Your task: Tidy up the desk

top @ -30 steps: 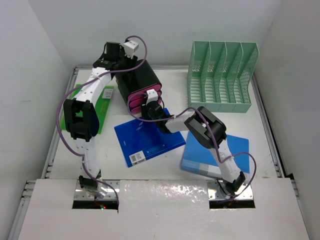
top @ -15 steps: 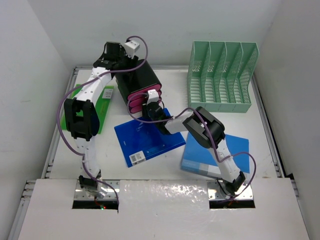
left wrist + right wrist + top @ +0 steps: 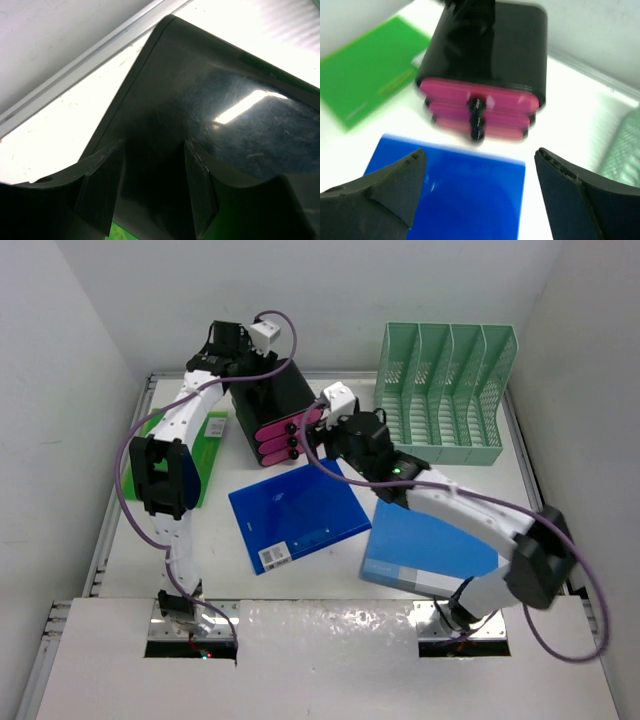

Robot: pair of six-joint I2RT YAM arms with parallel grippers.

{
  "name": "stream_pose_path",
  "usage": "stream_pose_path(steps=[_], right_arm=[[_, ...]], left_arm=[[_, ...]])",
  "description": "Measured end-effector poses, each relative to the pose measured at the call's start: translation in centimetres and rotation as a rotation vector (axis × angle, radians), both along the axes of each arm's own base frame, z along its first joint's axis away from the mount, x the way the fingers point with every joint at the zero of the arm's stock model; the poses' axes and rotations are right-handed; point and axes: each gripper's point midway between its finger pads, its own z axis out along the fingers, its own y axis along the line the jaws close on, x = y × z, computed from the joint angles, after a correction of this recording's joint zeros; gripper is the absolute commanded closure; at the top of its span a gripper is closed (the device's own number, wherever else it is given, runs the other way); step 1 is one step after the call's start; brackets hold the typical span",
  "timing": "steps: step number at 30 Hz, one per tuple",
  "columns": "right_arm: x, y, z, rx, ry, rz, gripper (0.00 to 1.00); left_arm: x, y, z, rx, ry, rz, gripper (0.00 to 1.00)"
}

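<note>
The desk is a white tabletop with a metal rim. Near its back stands a black drawer box with pink drawers facing forward. My left gripper reaches over the box's back edge; in the left wrist view its fingers straddle the glossy black wall and are partly open. My right gripper hovers in front of the drawers, wide open and holding nothing, above the far edge of a dark blue folder. The drawer knobs lie just beyond its fingertips.
A dark blue folder lies mid-desk, a light blue folder to its right partly under my right arm. A green folder lies at the left beneath my left arm. A green slotted file rack stands at the back right.
My right gripper has opened wide and drawn away from the drawer knobs. Its arm has swung up and stretched out to the right. The left arm has stayed on the box.
</note>
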Motion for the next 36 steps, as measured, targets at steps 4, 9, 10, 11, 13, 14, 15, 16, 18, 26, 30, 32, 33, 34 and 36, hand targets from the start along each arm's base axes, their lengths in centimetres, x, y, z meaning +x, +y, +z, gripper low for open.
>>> stream_pose_path(steps=[4, 9, 10, 11, 13, 14, 15, 16, 18, 26, 30, 32, 33, 34, 36], right_arm=[[-5.2, -4.0, -1.5, -0.083, 0.129, 0.012, 0.18], [-12.9, -10.3, -11.7, -0.447, 0.453, -0.058, 0.14], [-15.3, -11.3, -13.5, -0.551, 0.506, -0.042, 0.13], [-17.2, -11.3, -14.7, -0.617, 0.526, 0.004, 0.12], [-21.1, -11.2, -16.3, -0.762, 0.537, 0.092, 0.11], [-22.8, -11.0, -17.0, -0.829, 0.535, 0.132, 0.11], [-24.2, -11.1, -17.7, -0.9, 0.536, 0.155, 0.11], [-24.9, -11.6, -18.6, -0.966, 0.539, 0.147, 0.11], [-25.3, -13.4, -20.0, -1.108, 0.551, 0.095, 0.11], [-26.2, -16.9, -22.1, -1.4, 0.439, -0.007, 0.23], [-26.1, -18.0, -22.5, -1.41, 0.406, -0.038, 0.27], [-25.9, -18.4, -22.6, -1.409, 0.387, -0.067, 0.31], [-25.9, -18.6, -22.8, -1.408, 0.38, -0.086, 0.33], [-25.7, -18.9, -22.9, -1.417, 0.366, -0.107, 0.33], [-25.2, -19.6, -23.0, -1.455, 0.333, -0.139, 0.33]], left_arm=[[-0.5, -0.1, 0.0, -0.002, 0.024, -0.006, 0.49], [-1.7, 0.0, 0.0, -0.001, 0.073, -0.005, 0.47], [-1.9, 0.1, 0.1, 0.0, 0.081, -0.001, 0.47], [-2.4, 0.2, 0.1, 0.0, 0.096, 0.004, 0.47], [-3.7, 0.5, 0.1, 0.005, 0.113, 0.011, 0.47], [-4.5, 0.7, 0.2, 0.008, 0.124, 0.011, 0.46], [-5.7, 0.9, 0.2, 0.014, 0.141, 0.014, 0.46], [-6.7, 1.1, 0.5, 0.017, 0.147, 0.014, 0.46], [-8.4, 1.6, 1.2, 0.027, 0.143, 0.014, 0.46], [-12.2, 2.6, 5.3, 0.048, 0.045, 0.001, 0.45], [-12.2, 2.4, 5.4, 0.044, 0.037, -0.006, 0.45], [-12.2, 2.3, 5.1, 0.042, 0.046, -0.011, 0.45], [-12.2, 2.3, 4.8, 0.04, 0.052, -0.014, 0.45], [-12.2, 2.2, 4.7, 0.039, 0.057, -0.016, 0.45], [-12.1, 2.1, 4.4, 0.035, 0.063, -0.022, 0.45]])
